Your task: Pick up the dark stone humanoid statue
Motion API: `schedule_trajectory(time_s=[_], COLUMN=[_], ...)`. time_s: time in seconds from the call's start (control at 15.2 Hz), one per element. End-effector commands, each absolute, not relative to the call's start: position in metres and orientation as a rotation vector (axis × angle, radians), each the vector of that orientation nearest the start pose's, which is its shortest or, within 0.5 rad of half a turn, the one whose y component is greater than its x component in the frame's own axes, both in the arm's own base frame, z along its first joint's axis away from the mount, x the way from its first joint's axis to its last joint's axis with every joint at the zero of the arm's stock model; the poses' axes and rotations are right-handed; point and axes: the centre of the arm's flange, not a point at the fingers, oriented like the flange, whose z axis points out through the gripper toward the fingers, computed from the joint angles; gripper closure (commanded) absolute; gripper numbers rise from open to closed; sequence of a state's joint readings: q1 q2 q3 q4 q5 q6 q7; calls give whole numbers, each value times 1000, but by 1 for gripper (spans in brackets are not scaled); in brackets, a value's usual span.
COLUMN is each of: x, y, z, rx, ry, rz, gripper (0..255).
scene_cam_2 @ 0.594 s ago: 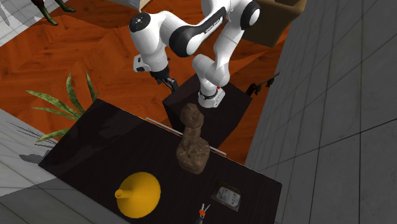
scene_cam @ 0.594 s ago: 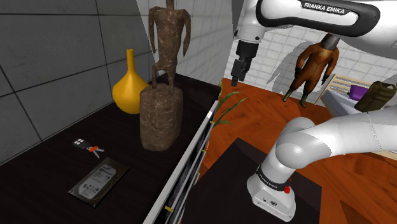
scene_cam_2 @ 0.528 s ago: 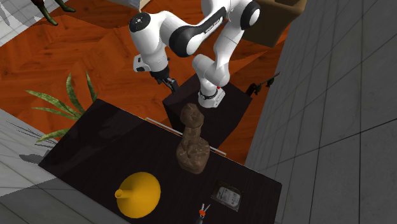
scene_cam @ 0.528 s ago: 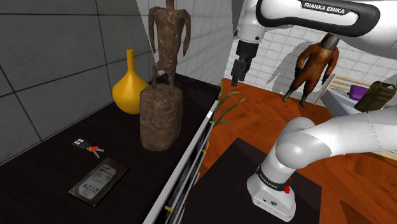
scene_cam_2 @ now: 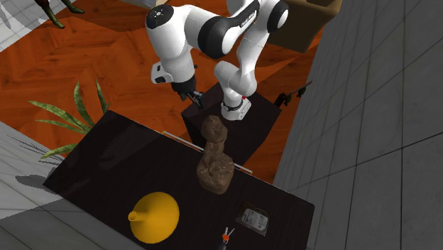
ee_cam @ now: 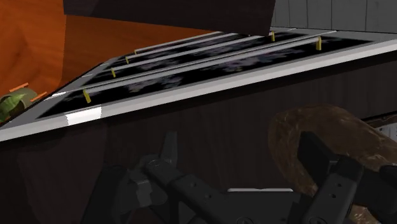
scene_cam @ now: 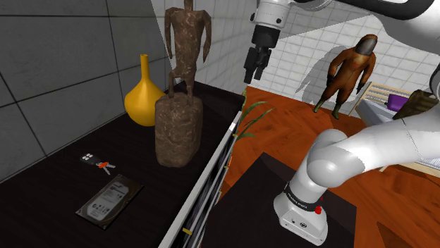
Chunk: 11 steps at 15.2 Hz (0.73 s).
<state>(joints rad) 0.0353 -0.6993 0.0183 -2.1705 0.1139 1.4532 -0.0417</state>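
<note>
The dark brown stone humanoid statue stands upright on its rounded pedestal on the black table, near the table's front edge. From above it shows as a mottled brown lump. My black gripper hangs in the air to the shoulder view's right of the statue's torso, apart from it, past the table's edge. In the second exterior view the gripper hovers above the stand. The wrist view has the two fingers apart with nothing between them, gripper open, and the statue's brown top by one finger.
A yellow long-necked vase stands behind the statue. Keys and a flat hard drive lie nearer on the table. A green plant grows beside the table's white edge. An orange humanoid figure stands on the floor.
The arm has lifted, and the gripper has moved up and toward the shoulder view's left, closer to the statue. The statue has not moved.
</note>
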Motion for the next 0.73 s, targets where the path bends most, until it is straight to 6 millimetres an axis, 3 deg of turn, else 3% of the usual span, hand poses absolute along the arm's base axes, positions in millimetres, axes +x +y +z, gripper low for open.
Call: schedule_trajectory(time_s=[0.0, 0.66], x=[323, 341], y=[47, 130], z=[655, 737], rx=[-3016, -2919], ry=[-162, -189], rz=[10, -75], gripper=[0, 0])
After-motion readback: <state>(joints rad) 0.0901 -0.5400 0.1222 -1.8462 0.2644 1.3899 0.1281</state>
